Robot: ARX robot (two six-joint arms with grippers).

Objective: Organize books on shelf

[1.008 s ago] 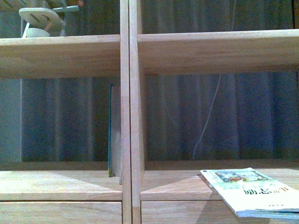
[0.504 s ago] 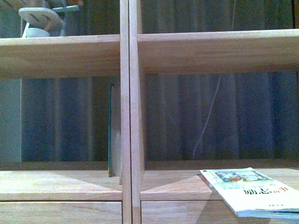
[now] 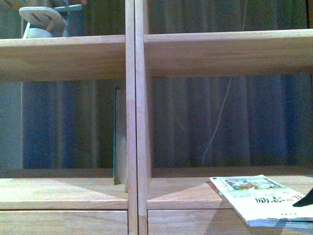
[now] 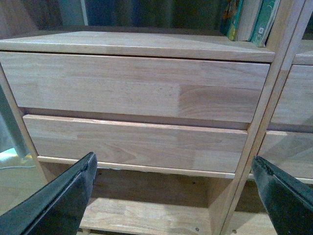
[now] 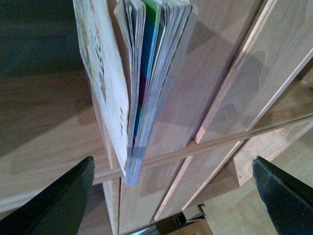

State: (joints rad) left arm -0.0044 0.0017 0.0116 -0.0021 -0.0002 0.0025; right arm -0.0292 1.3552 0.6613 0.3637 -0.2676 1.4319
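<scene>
A thin white paperback with a colourful cover picture lies flat on the light-wood shelf, in the right compartment, its corner over the front edge. A slim green-edged book stands upright against the centre divider in the left compartment. In the right wrist view the paperback sticks out over the shelf edge, just ahead of my open, empty right gripper. A dark fingertip shows at the right edge of the front view. My left gripper is open and empty, facing the two drawer fronts; upright books show above.
A pale green wooden toy stands on the upper left shelf. A dark curtain with a hanging white cord shows through the open back. Pale floor lies below the drawers.
A dark fingertip of my right gripper has come into the front view at the lower right, beside the paperback. The view has shifted slightly. The books have not moved.
</scene>
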